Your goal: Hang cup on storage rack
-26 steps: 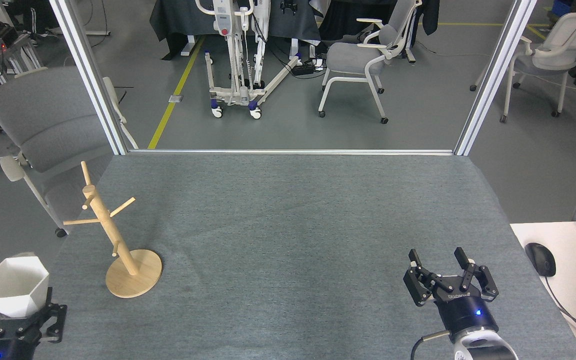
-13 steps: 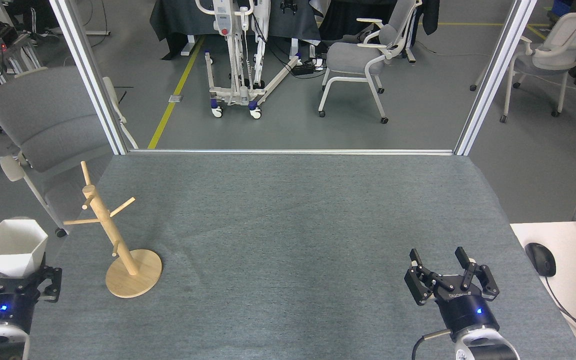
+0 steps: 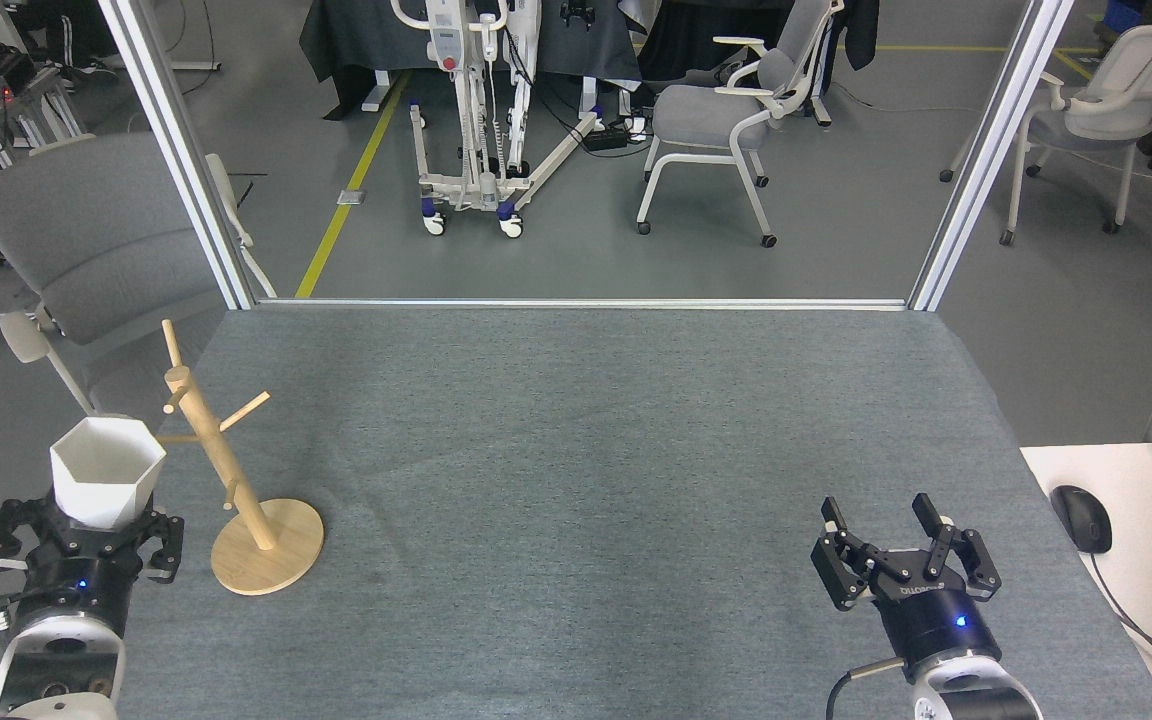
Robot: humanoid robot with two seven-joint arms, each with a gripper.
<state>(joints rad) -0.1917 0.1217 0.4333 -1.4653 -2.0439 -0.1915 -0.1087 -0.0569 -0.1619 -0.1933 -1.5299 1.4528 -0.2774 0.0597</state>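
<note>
The left pincer (image 3: 86, 530) is grasping the cup (image 3: 106, 484) by its narrow base, holding it upright with the six-sided rim facing up, near the left edge of the bench (image 3: 576, 450). The cup is sitting just beside the rack (image 3: 226, 470), its rim overlapping one of the left-pointing pegs in this view; whether they are touching cannot be told.

The right pincer (image 3: 898, 545) is resting released near the bench's right front corner, fingers spread and holding nothing, well apart from the work.

The cup is looking stiff and thin-walled, probably light, and its matte flat facets should be giving the fingers good flat faces to press on. If it is ceramic, a knock against the post could chip it. No handle is showing, so it would likely have to go mouth-down over a peg, which calls for tipping it while the hold on the tapered base stays firm; a tapered base may be tending to slip out of a squeeze.

The rack looks slim and light, so a sideways push could be tipping it.
</note>
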